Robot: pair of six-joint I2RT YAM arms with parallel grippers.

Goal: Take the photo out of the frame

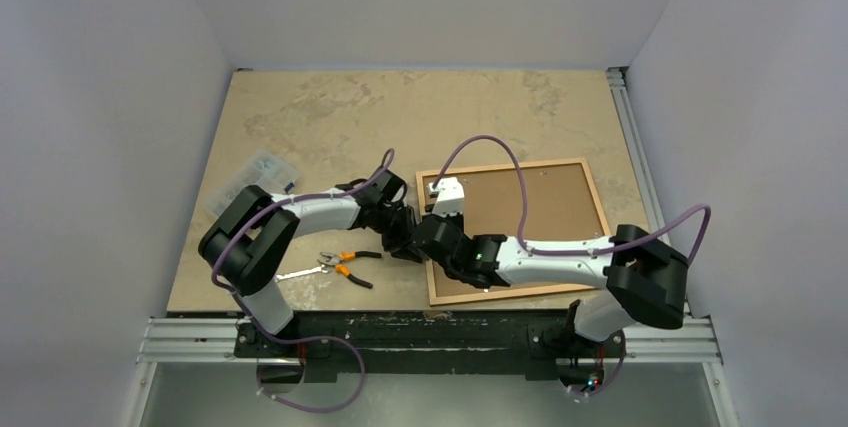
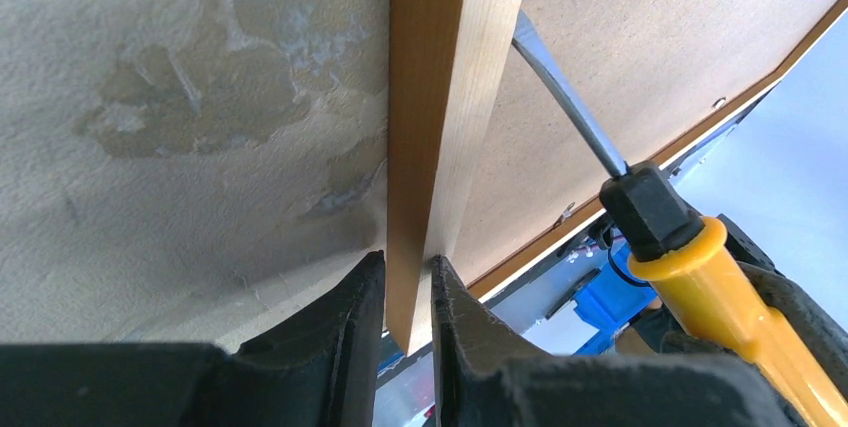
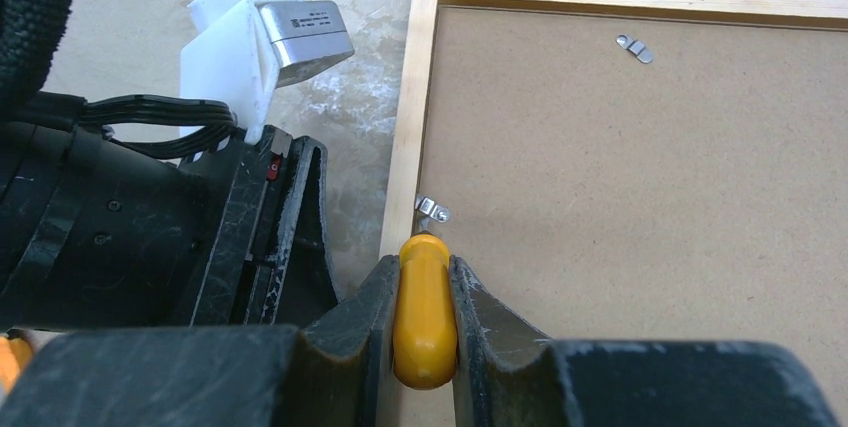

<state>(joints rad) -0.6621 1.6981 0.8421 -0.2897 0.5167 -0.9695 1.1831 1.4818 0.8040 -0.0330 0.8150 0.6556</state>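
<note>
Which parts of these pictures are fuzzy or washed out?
Top view: soft even light, faint shadows on the table. Left wrist view: frame sharp, left gripper dark and blurred, right edge washed out pale. Right wrist view: back of the photo sharp, right gripper near the lens soft.

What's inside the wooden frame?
The photo's plain brown board back fills the frame, with small metal clips along its edge. The picture side faces down, so it cannot be seen.
</note>
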